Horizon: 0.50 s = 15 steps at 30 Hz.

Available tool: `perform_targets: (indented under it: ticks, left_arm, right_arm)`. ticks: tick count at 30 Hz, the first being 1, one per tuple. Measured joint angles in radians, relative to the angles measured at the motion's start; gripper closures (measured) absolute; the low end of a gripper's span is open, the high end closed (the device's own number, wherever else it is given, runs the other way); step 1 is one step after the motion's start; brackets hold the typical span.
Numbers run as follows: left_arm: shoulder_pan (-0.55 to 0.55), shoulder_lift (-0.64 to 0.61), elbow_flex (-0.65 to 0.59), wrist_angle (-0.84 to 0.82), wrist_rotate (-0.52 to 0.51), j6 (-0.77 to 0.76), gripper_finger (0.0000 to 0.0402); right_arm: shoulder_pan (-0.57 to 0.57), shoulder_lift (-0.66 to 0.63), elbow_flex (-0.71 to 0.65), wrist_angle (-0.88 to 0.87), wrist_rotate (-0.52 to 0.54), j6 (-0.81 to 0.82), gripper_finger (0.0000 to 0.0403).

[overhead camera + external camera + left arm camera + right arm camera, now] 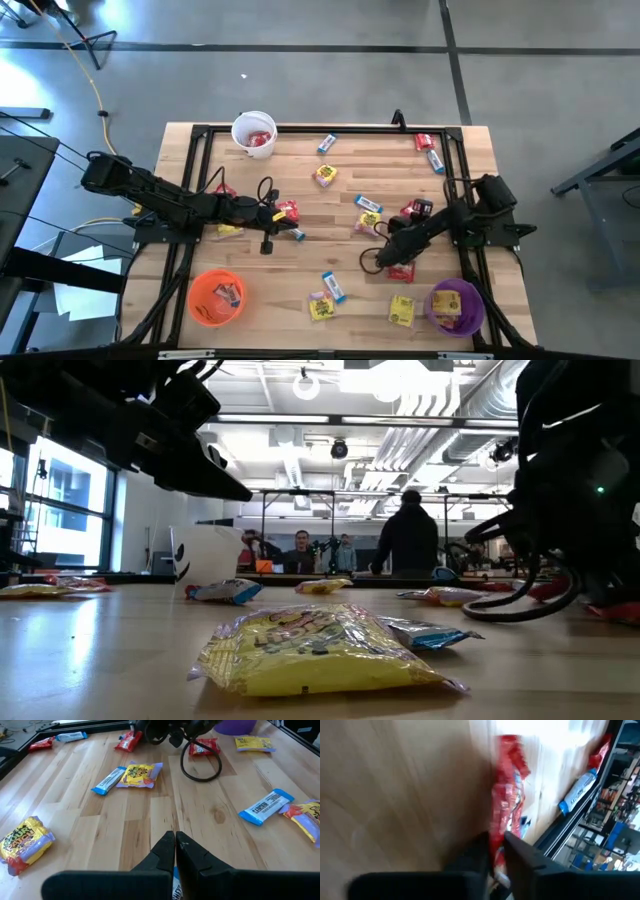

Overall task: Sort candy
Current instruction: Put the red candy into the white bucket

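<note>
Wrapped candy lies scattered over the wooden table (300, 270): red packets, yellow packets such as one (325, 176), and blue-and-white bars such as one (333, 288). My right gripper (385, 260) is low over the right half of the table, shut on a red packet (507, 795). My left gripper (287, 226) hovers left of the middle, its fingers shut (175, 837); a blue-and-white bar (175, 887) shows below them. Another red packet (287, 209) lies on the table just beyond it. My left gripper holds nothing; the blue-and-white bar (174, 880) lies on the table below its two shut fingers. The fingers hide most of it. My right gripper pinches the near end of the red packet (496, 847) between its two fingers, slanting down at it. The rest of the packet stretches away from the fingers, low over the wood.
A white cup (254, 133) stands at the far left, an orange cup (216, 297) at the near left, a purple cup (457, 306) at the near right. A black cable loop (200, 765) lies by the right arm. People stand beyond the table (408, 535).
</note>
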Motion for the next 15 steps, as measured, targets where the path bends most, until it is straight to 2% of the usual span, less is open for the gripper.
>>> perform_targets:
  ticks: [2, 5, 10, 15]
  left_arm:
    - [0.0, 0.0, 0.0, 0.0, 0.0, 0.0, 0.0401]
    - [0.0, 0.0, 0.0, 0.003, 0.0, 0.0, 0.0401]
    - [0.0, 0.0, 0.0, 0.018, 0.0, 0.0, 0.0401]
    - [0.0, 0.039, 0.0, 0.134, 0.017, 0.016, 0.0401]
  right_arm:
    - [0.005, -0.009, 0.005, -0.002, 0.009, -0.01, 0.0392]
    - [0.018, -0.042, 0.025, -0.009, 0.01, 0.015, 0.0386]
    - [0.067, -0.13, 0.073, 0.024, 0.076, 0.031, 0.0398]
    - [0.111, -0.237, 0.092, 0.21, 0.17, -0.008, 0.0401]
